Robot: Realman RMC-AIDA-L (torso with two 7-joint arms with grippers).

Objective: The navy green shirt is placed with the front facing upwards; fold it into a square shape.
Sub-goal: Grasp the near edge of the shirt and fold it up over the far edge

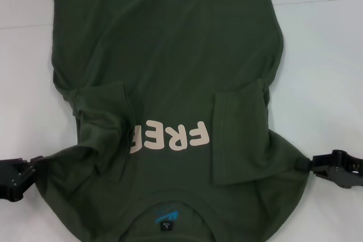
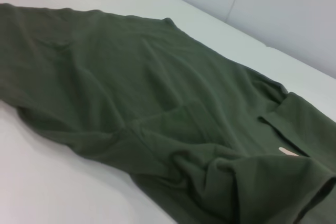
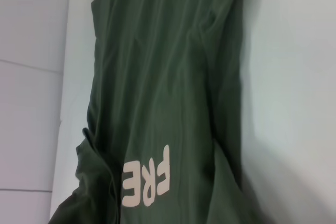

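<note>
I see the shirt (image 1: pixel 170 72) spread across the white desk (image 1: pixel 323 72), front up, with its collar (image 1: pixel 167 211) nearest me and its hem at the far end. It is dark olive green, and the pale lettering (image 1: pixel 170 136) on the chest reads upside down from the head camera; the last letter is partly swallowed by bunched cloth. Both short sleeves are folded in over the body: the left sleeve (image 1: pixel 105 106) lies crumpled and creased, the right sleeve (image 1: pixel 238 134) lies flatter in a neat rectangular flap. A small blue logo (image 1: pixel 166 215) shows inside the collar. The cloth is wrinkled around the chest and smoother toward the hem.

My left pincer (image 1: pixel 25 174) sits at the shirt's left shoulder edge, right against the fabric, and my right pincer (image 1: pixel 317 165) sits at the right shoulder edge, likewise against the cloth. Both are nearly shut, each with an edge of the cloth pinched between its fingers.
</note>
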